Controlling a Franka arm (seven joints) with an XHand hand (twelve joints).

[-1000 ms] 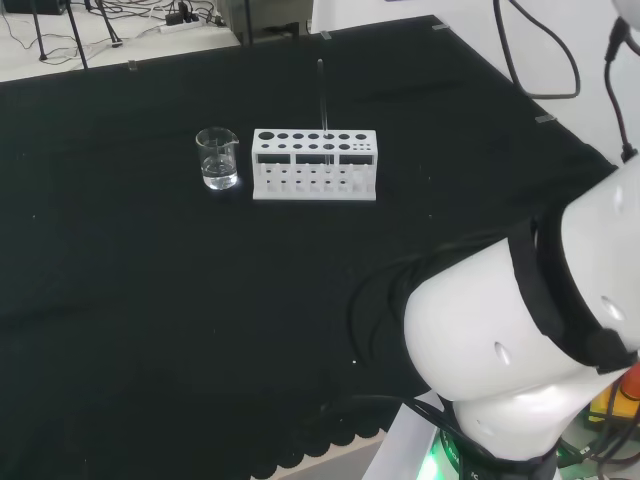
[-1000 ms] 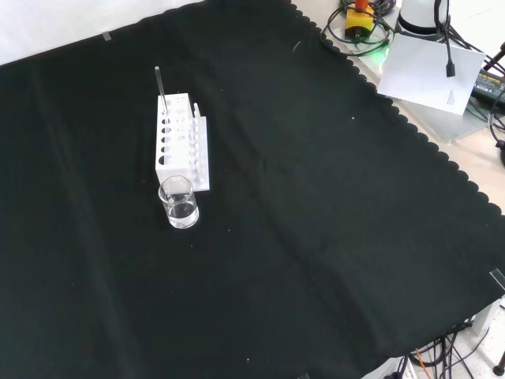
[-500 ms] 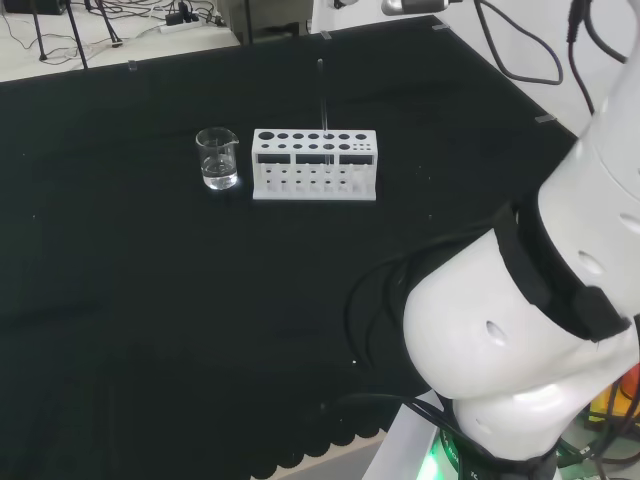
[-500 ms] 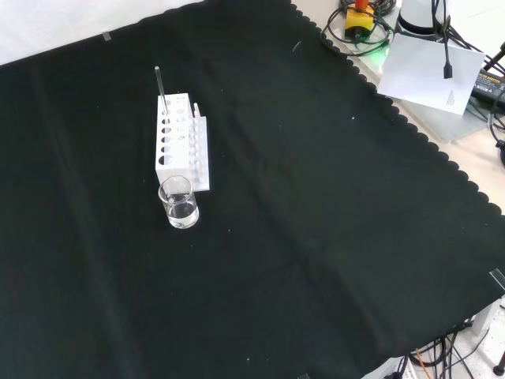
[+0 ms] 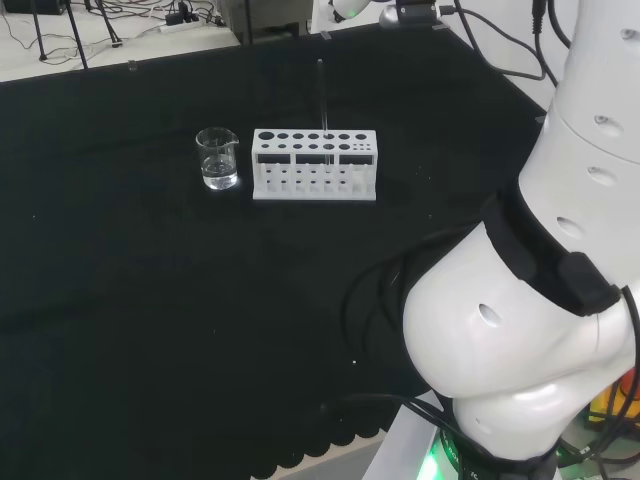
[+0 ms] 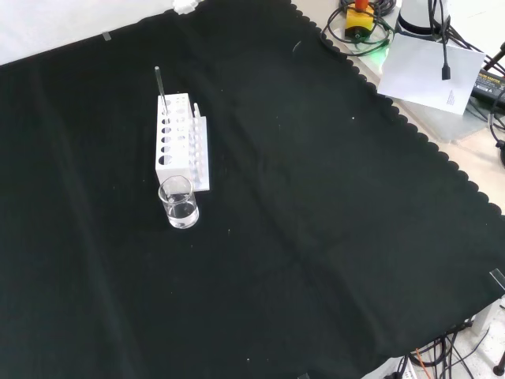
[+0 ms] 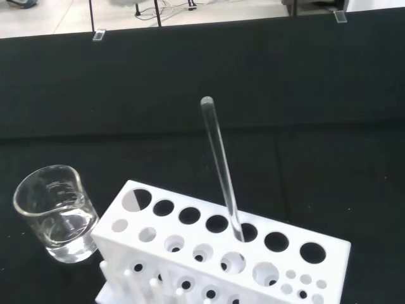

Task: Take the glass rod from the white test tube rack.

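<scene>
Your hand: can't tell whether it is released, clenched or grasping anything. A small white part (image 6: 183, 6) pokes in at the top edge of the front view, above the rack; can't tell if it belongs to the hand. In the wrist view you look down past the palm at the glass rod (image 7: 220, 168), and nothing touches it.

The rod stands in the white test tube rack (image 7: 190, 253), in the back row, fifth hole counting from the beaker end, leaning a little, with its upper end well above the rack top. A clear beaker (image 7: 57, 212) with a little clear liquid stands just beside the rack's end, not touching it.

In the head view the rack (image 5: 315, 165) sits mid-bench, rod (image 5: 323, 105) up, beaker (image 5: 217, 158) to its left; your arm's white links (image 5: 520, 330) stand at the right, well apart from the rack.

The black cloth (image 5: 150, 300) covers the bench, bare apart from these pieces, with a scalloped near edge. Beyond its far edge lies pale floor with cables (image 5: 180, 15) and stand legs. In the front view a white sheet (image 6: 430, 71) and more cables lie off the cloth at top right.
</scene>
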